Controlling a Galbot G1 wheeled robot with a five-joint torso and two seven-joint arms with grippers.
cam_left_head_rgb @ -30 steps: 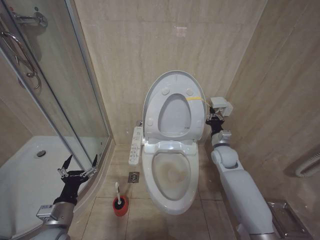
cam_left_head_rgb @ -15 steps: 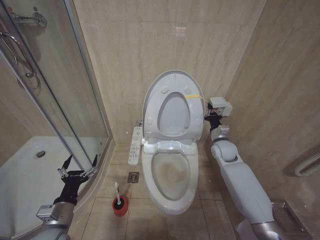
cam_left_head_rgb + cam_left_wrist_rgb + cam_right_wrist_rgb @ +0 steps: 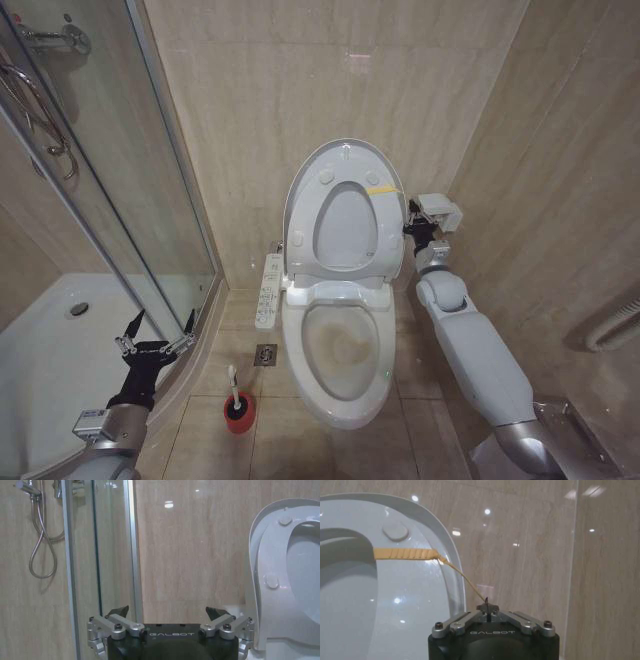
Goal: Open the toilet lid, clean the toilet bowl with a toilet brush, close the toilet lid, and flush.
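Note:
The toilet lid [image 3: 345, 225] stands upright against the back wall, with the white seat ring [image 3: 300, 225] raised against it. A yellow strap [image 3: 379, 189] runs from the seat ring to my right gripper [image 3: 411, 226]. In the right wrist view the right gripper [image 3: 487, 612] is shut on the strap [image 3: 405, 553]. The toilet bowl [image 3: 345, 345], stained yellowish-brown inside, lies uncovered below. The toilet brush [image 3: 234, 380] stands in its red holder [image 3: 239, 412] on the floor, left of the bowl. My left gripper [image 3: 155, 333] hangs open and empty by the shower glass, also seen as the left gripper [image 3: 167, 612].
A glass shower door [image 3: 120, 180] and white shower tray [image 3: 50, 340] fill the left side. A white button-panel strip [image 3: 267, 290] sits along the toilet's left. A floor drain [image 3: 266, 353] lies between brush and panel. The tiled right wall is close behind my right arm.
My right gripper has moved up and toward the back wall with the strap, and the lid has tipped further upright. The left arm has not moved.

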